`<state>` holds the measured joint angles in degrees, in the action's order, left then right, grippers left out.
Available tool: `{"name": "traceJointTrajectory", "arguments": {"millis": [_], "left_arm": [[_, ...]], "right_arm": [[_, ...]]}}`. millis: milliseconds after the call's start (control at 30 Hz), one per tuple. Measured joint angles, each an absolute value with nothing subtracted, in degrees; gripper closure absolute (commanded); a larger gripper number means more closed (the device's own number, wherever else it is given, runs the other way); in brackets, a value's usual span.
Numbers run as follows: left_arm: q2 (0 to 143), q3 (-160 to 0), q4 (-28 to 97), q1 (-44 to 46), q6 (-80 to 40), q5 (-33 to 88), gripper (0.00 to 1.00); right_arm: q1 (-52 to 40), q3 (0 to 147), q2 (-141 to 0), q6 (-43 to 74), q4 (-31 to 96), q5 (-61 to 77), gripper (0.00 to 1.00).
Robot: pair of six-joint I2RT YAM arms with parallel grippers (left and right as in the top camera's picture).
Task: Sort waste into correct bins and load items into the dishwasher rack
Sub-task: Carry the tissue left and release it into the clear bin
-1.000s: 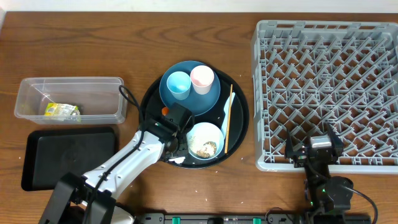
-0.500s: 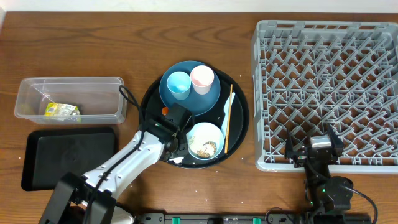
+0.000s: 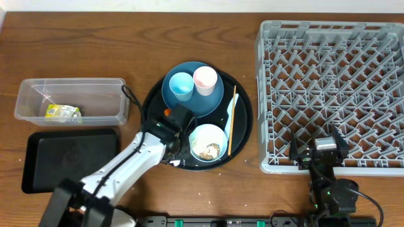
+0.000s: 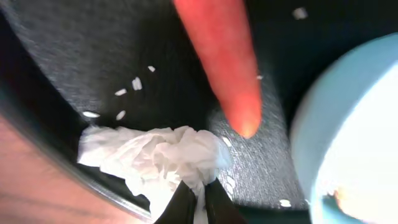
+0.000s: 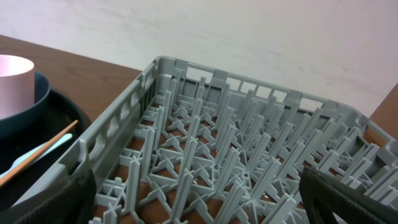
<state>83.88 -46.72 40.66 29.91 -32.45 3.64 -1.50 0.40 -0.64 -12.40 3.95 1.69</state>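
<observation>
Here the left end effector (image 4: 199, 204), cut off at the bottom edge, pinches the crumpled white tissue (image 4: 149, 152) on the black tray (image 4: 62, 43), below the blurred carrot (image 4: 221, 56). Print on the wrapper (image 3: 62, 112) in the clear tub (image 3: 69, 82), at left, is unreadably small. The right end effector (image 5: 199, 202) hangs released over the rack (image 5: 249, 143).

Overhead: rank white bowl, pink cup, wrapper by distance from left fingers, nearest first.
1. White bowl, right beside the left fingers pinching the tissue.
2. Pink cup, behind on the blue plate.
3. Wrapper, far left in the clear tub.
</observation>
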Motion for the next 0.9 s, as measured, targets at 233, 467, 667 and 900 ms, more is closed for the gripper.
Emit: {"name": "traceJointTrajectory", "arguments": {"millis": [233, 467, 667, 900], "left_arm": [[77.5, -60.7, 47.7, 23.4, -25.3, -0.4, 0.94], [74.8, -68.2, 45.6, 8.3, -21.9, -2.4, 0.94], [76.1, -68.2, 39.6, -2.7, -21.0, -3.1, 0.94], [83.3, -68.2, 34.1, -8.9, -20.9, -3.2, 0.94]], "right_arm": [[-1.5, 0.4, -0.6, -12.4, 3.9, 1.7, 0.01], [-1.5, 0.4, -0.6, -12.4, 3.9, 1.7, 0.01], [-1.5, 0.4, -0.6, -12.4, 3.9, 1.7, 0.01], [-1.5, 0.4, -0.6, -12.4, 3.9, 1.7, 0.01]]}}
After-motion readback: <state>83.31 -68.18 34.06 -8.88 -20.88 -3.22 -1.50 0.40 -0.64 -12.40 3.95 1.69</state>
